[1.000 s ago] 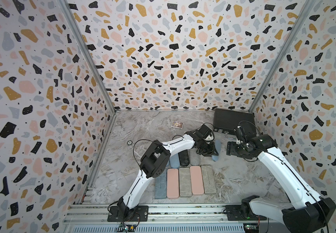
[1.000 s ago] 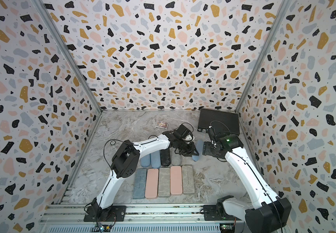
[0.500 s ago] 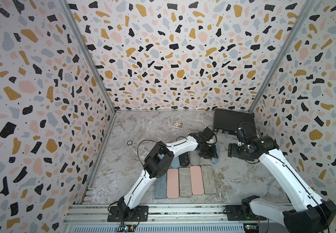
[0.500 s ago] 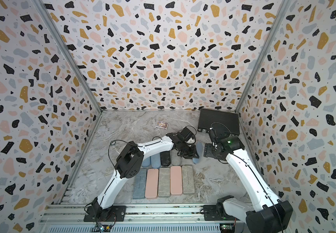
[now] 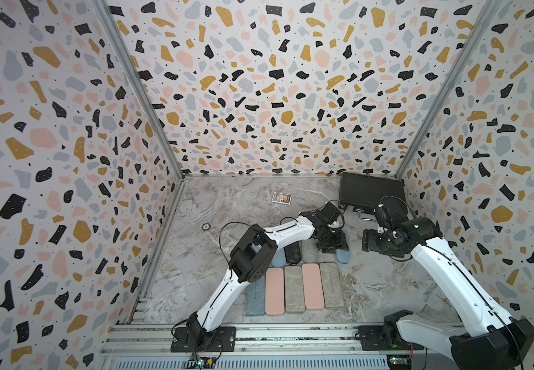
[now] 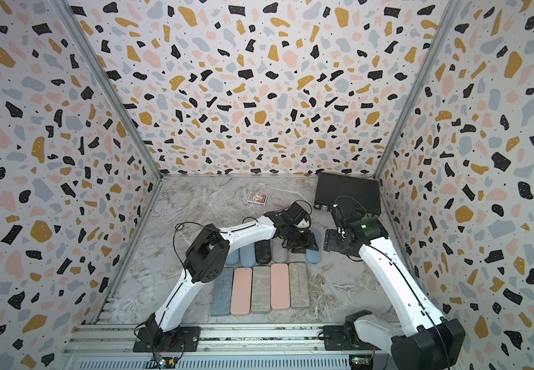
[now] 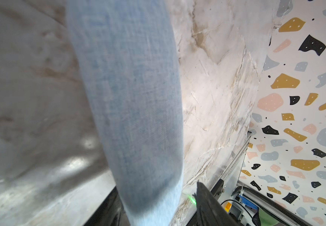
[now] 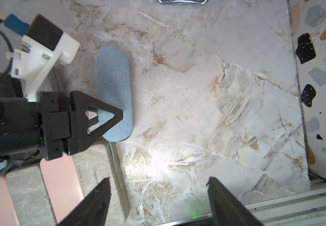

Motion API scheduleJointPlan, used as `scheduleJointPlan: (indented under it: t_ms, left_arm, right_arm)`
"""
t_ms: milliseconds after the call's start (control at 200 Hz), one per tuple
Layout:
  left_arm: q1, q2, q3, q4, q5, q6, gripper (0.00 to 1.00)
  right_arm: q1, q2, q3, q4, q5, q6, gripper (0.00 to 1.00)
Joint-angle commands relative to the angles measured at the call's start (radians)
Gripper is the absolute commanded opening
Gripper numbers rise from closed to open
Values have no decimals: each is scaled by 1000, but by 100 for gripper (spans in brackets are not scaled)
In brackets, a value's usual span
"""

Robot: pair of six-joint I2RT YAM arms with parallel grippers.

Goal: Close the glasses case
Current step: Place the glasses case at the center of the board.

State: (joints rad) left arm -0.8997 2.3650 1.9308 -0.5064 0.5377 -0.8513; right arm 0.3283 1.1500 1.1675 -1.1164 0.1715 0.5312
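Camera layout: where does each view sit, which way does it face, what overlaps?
Top views: high over the front rail, looking down at the marble floor; left gripper, right gripper and their arms show.
Left wrist: on the left arm, close along the blue glasses case; two dark fingers show.
Right wrist: on the right arm, facing down at the floor; its open fingers show.
Shared: both wrist views hold that case.

bare floor lies right of the blue case (packed cases block its left).
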Motion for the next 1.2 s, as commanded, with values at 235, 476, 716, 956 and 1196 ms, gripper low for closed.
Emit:
scheduleJointPlan:
  t_ms: [235, 476, 716, 956, 1196]
  left_arm:
    - [17, -76, 41, -113, -82, 91, 63]
    - [125, -281, -40, -222, -227, 171, 65]
    - [269, -542, -191, -259, -268, 226, 69]
    - [484, -766, -495, -219, -249, 229, 71]
    - [662, -882, -721, -198, -227, 241, 70]
  right_arm:
    - [-3, 69, 11, 14, -63, -5, 81]
    - [-2, 164, 19, 66, -128, -56, 81]
    - [-2, 380, 32, 155, -115, -126, 80]
    - [-2, 511, 90, 207, -149, -137, 80]
    - [-2, 573, 90, 253, -178, -132, 80]
